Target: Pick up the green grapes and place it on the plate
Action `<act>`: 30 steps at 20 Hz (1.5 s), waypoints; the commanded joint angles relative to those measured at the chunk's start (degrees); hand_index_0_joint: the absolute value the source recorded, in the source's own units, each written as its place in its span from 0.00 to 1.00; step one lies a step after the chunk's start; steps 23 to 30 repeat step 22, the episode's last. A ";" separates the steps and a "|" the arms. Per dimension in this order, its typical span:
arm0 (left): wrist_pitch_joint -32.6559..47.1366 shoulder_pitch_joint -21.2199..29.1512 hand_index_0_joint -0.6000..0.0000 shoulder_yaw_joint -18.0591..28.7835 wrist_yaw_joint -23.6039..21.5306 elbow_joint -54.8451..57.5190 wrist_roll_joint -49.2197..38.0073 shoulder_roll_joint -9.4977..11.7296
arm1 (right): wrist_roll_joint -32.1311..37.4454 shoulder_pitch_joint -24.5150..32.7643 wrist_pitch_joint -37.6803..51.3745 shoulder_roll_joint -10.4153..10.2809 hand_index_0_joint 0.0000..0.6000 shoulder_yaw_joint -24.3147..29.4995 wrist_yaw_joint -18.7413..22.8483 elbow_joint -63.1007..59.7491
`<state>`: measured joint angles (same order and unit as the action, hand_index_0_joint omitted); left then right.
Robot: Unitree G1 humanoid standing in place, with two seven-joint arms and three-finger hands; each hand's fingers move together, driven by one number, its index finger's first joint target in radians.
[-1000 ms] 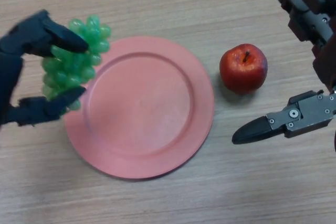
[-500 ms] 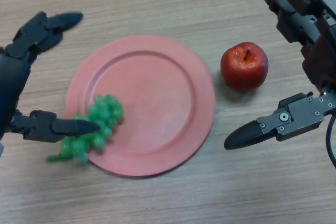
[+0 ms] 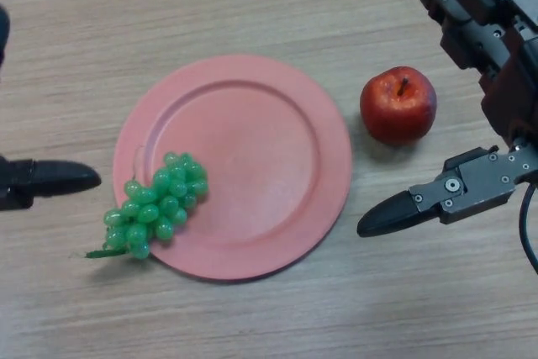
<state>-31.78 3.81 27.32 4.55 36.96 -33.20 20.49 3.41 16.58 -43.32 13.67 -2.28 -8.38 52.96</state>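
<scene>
The green grapes (image 3: 155,203) lie on the lower left rim of the pink plate (image 3: 252,140), with the stem end hanging over the plate's edge onto the table. My left hand (image 3: 42,181) shows at the left edge, open and empty, its finger pointing at the grapes from a short way off. My right hand (image 3: 458,191) is at the right side, open and empty, apart from everything.
A red apple (image 3: 398,105) stands on the wooden table to the right of the plate, between the plate and my right hand.
My left hand let go of the grapes, which dropped onto the plate's lower left rim. The left hand then drew back to the left edge. The right hand barely moved.
</scene>
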 commanded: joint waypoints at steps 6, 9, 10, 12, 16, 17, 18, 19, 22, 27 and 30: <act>10.04 0.77 1.00 4.93 -1.15 0.26 -0.81 5.17 | -1.52 3.40 5.95 -0.53 0.00 0.11 1.68 1.39; 10.23 1.09 1.00 5.23 -0.85 0.41 -0.86 5.60 | -1.82 3.01 7.12 -0.55 0.00 -0.20 1.35 0.72; 10.23 0.98 1.00 5.45 -0.60 0.87 -0.90 5.77 | -2.00 2.92 7.18 -0.70 0.00 -0.50 1.27 0.64; 9.59 0.77 1.00 5.76 -0.04 1.86 -1.30 5.95 | -2.25 2.88 7.51 -0.99 0.00 -0.77 1.17 0.38; 8.48 0.59 1.00 5.00 1.34 4.30 -0.57 6.02 | -1.69 2.76 7.82 -1.41 0.00 -0.40 1.14 0.38; 8.01 0.67 1.00 4.71 1.70 4.94 -0.49 6.02 | -1.39 2.64 8.04 -1.36 0.00 -0.12 1.13 0.31; 8.35 1.24 1.00 3.62 2.09 5.88 0.73 5.88 | -0.90 2.49 8.09 -1.13 0.00 0.34 1.18 0.18; 8.58 1.41 1.00 3.09 2.30 6.24 1.31 5.70 | -0.65 2.30 8.19 -1.03 0.00 0.55 1.25 0.18; 6.91 2.41 1.00 2.03 2.94 8.03 1.07 5.69 | 0.73 2.02 8.11 -0.33 0.00 1.81 1.41 0.39; 6.91 2.41 1.00 2.03 2.94 8.03 1.07 5.69 | 0.73 2.02 8.11 -0.33 0.00 1.81 1.41 0.39; 6.91 2.41 1.00 2.03 2.94 8.03 1.07 5.69 | 0.73 2.02 8.11 -0.33 0.00 1.81 1.41 0.39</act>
